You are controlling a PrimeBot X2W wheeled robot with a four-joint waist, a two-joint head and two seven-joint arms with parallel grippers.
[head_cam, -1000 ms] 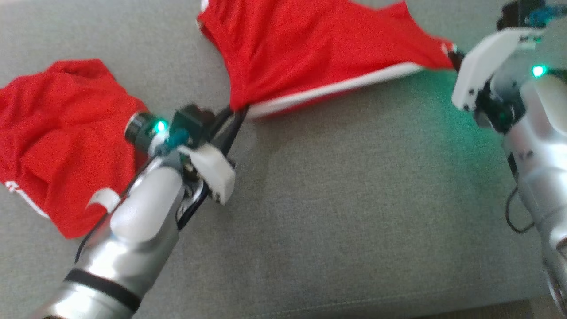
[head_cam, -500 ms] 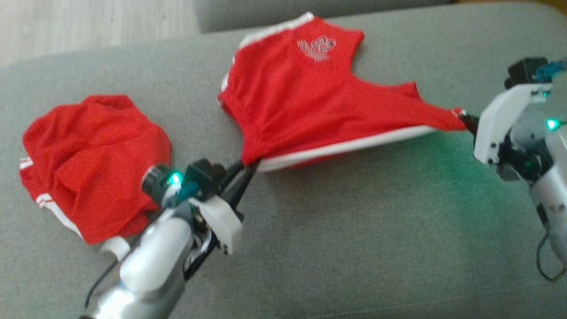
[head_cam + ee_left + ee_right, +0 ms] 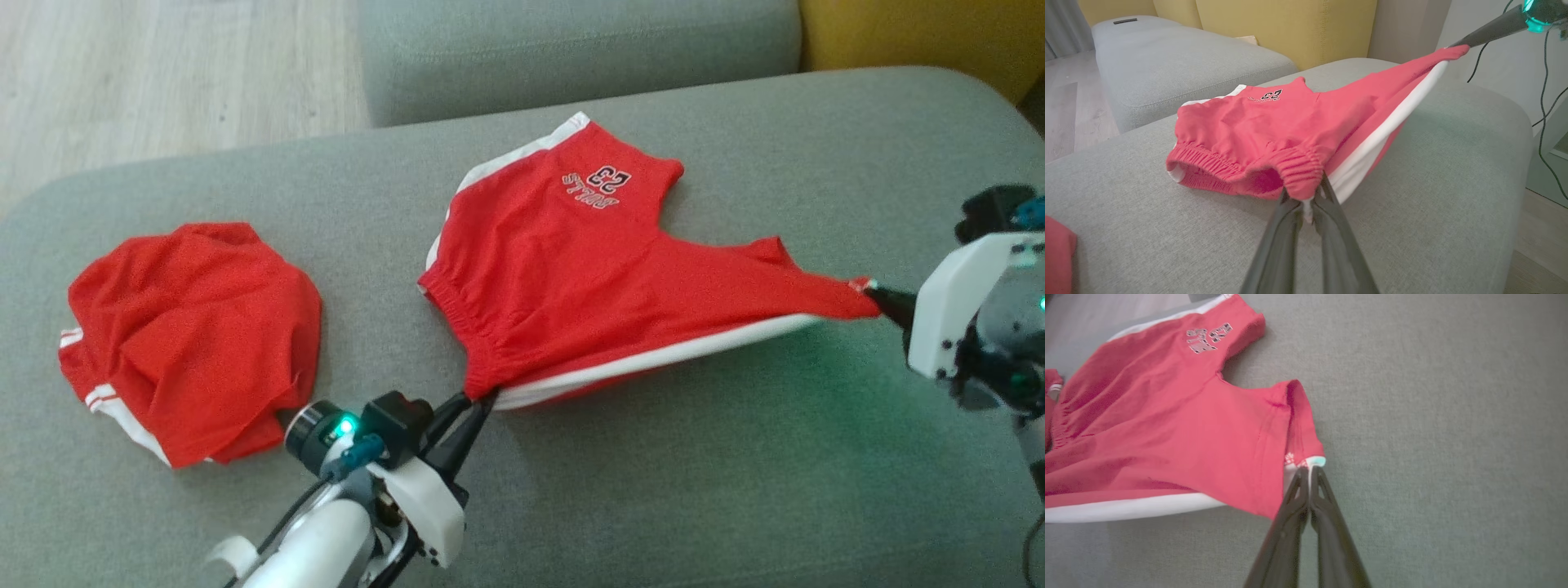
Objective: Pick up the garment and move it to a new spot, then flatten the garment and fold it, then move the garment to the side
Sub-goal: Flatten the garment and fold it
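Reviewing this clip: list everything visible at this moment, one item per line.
red fabric shorts with white side stripes: one, red and white, stretched between both tools, partly lying on the near cushion
crumpled red garment with white stripes: one, red, left on the same cushion
grey fabric seat cushion: one, grey, under both garments
second grey cushion: one, grey, behind
yellow upholstery: one, yellow, far right
pale wooden floor: one, pale, far left
left tool: one, dark, shut on the waistband
right tool: one, dark, shut on a leg hem corner
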